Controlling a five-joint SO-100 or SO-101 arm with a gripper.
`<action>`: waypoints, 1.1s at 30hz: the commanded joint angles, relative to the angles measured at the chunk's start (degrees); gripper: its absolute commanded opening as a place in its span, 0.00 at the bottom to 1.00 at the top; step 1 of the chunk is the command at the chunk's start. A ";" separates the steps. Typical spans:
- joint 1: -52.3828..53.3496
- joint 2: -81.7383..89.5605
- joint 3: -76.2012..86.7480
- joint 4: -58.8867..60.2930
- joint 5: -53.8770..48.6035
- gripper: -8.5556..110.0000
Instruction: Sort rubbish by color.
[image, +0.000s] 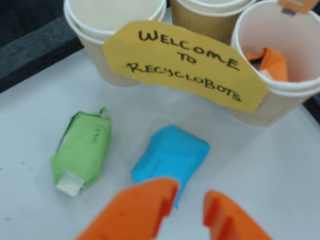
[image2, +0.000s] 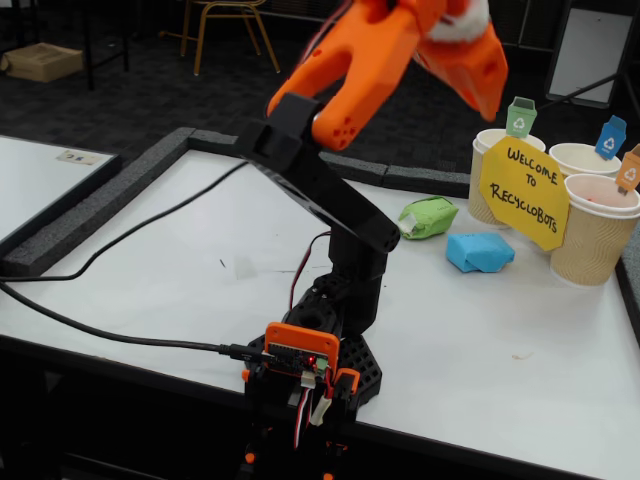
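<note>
Wrist view: the white tabletop (image: 40, 100) fills the frame, and the orange fingers (image: 189, 202) enter from the bottom edge, closed with nothing between them. Beyond them, at the top, three cups stand in a row: the left cup (image: 112, 22) shows only a pale inside, the middle cup (image: 210, 12) is mostly cut off by the frame, and the right cup (image: 295, 55) holds the orange lump (image: 272, 62) against its inner wall. A yellow sign (image: 185, 62) reading "WELCOME TO RECYCLOBOTS" hangs across the front of the cups. The blue lump (image: 170, 155) lies on the tabletop just ahead of the fingers, its near end partly hidden behind the left finger. The green lump (image: 82, 150) lies farther left of the fingers, apart from the blue one, with a white patch at its near end.

In the fixed view the arm (image2: 320, 190) rises from its base (image2: 310, 370) at the near edge, and the fingers (image2: 440, 40) hang high above the tabletop (image2: 150, 250), well clear of both the green lump (image2: 428, 216) and the blue lump (image2: 480, 251), which sit in front of the cups.
</note>
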 joint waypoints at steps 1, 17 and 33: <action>1.32 -5.01 1.14 -7.47 -0.53 0.07; -3.43 -23.29 -1.32 -2.55 -0.09 0.07; 0.00 -34.72 -6.59 -8.61 -0.09 0.07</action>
